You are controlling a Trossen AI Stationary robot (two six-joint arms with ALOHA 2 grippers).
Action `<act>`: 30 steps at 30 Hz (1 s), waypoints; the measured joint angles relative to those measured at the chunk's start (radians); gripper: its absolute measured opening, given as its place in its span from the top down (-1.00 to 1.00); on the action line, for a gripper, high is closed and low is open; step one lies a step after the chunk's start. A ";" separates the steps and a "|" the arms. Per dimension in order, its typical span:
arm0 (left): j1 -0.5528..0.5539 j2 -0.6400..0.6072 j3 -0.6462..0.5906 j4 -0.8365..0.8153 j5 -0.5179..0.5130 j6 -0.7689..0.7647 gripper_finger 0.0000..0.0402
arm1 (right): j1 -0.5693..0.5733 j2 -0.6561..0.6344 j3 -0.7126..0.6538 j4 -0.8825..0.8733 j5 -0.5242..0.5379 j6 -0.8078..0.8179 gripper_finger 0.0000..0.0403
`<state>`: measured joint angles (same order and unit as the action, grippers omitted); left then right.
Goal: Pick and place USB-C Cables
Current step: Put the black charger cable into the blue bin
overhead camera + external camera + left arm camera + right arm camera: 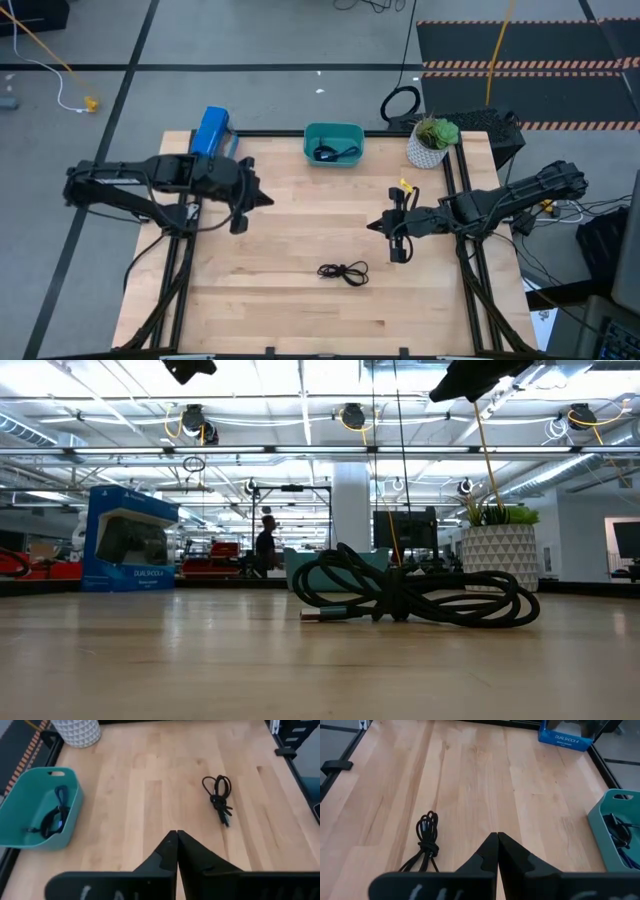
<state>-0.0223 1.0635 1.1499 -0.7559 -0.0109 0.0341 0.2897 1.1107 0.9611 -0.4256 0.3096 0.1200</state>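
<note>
Wooden table | teal bin: cables | black cable on wood | both pincers pressed together, empty

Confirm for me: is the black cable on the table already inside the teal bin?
No. The black cable lies on the bare wood near the table's front edge, well apart from the teal bin at the back.

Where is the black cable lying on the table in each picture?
High view: black cable near the table's front middle.
Low view: black cable centre, close up.
Left wrist view: black cable right of centre.
Right wrist view: black cable lower left.
Shared landmark: teal bin, behind the cable in the low view.
</note>
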 joint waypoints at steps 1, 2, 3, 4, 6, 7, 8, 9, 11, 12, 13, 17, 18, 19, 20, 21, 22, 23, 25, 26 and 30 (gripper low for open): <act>-0.005 -0.009 -0.023 0.026 -0.001 0.000 0.98 | 0.000 0.000 0.000 0.003 0.000 0.000 1.00; -0.012 -0.015 -0.042 0.052 0.000 0.000 0.97 | 0.000 0.000 0.000 0.004 0.000 0.000 1.00; -0.018 -0.018 -0.059 0.073 -0.001 0.000 0.97 | 0.000 0.000 0.000 0.004 0.000 0.000 1.00; -0.023 -0.020 -0.073 0.082 0.000 0.001 0.95 | 0.000 0.000 0.000 0.004 0.000 0.000 1.00; -0.034 -0.020 -0.093 0.083 0.000 0.004 0.94 | 0.000 0.000 0.000 0.004 0.000 0.000 1.00; -0.040 -0.019 -0.101 0.086 0.000 0.005 0.94 | 0.000 0.000 0.000 0.004 -0.001 0.000 1.00; -0.044 -0.018 -0.105 0.085 0.000 0.008 0.94 | 0.000 0.000 0.000 0.004 -0.001 0.000 1.00; -0.046 -0.016 -0.106 0.086 0.001 0.010 0.95 | 0.000 0.000 0.000 0.004 -0.004 0.000 1.00; -0.047 -0.011 -0.106 0.088 0.001 0.011 0.97 | -0.001 0.000 0.000 0.010 -0.029 0.015 1.00; -0.047 -0.011 -0.106 0.086 0.001 0.010 0.98 | -0.002 0.000 0.000 0.015 -0.041 0.032 1.00; -0.048 -0.011 -0.106 0.086 0.003 0.008 0.98 | -0.004 0.000 0.000 0.019 -0.055 0.048 1.00; -0.048 -0.011 -0.106 0.089 0.003 0.009 0.94 | -0.017 0.002 0.000 0.055 -0.078 0.106 1.00; -0.048 -0.011 -0.106 0.092 0.003 0.008 0.92 | -0.020 0.004 0.000 0.063 -0.079 0.120 1.00; -0.048 -0.011 -0.106 0.098 0.003 0.008 0.91 | -0.022 0.006 0.000 0.071 -0.079 0.135 1.00; -0.048 -0.011 -0.106 0.106 0.003 0.008 0.91 | -0.022 0.010 0.000 0.073 -0.079 0.150 1.00; -0.048 -0.011 -0.106 0.111 0.003 0.009 0.92 | -0.022 0.012 0.000 0.071 -0.081 0.162 1.00; -0.048 -0.011 -0.106 0.116 0.004 0.009 0.92 | -0.022 0.013 0.000 0.070 -0.091 0.173 1.00; -0.048 -0.011 -0.106 0.122 0.004 0.009 0.94 | -0.022 0.014 0.000 0.074 -0.109 0.187 1.00; -0.048 -0.011 -0.106 0.125 0.004 0.009 0.96 | -0.023 0.023 0.015 0.077 -0.152 0.218 1.00; -0.048 -0.011 -0.106 0.125 0.004 0.009 0.97 | -0.024 0.031 0.033 0.071 -0.160 0.228 1.00; -0.048 -0.009 -0.106 0.127 0.005 0.027 0.98 | -0.024 0.074 0.153 -0.042 -0.175 0.228 1.00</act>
<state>-0.0708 1.0544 1.0443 -0.6290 -0.0059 0.0610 0.2657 1.1844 1.1143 -0.4673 0.1343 0.3478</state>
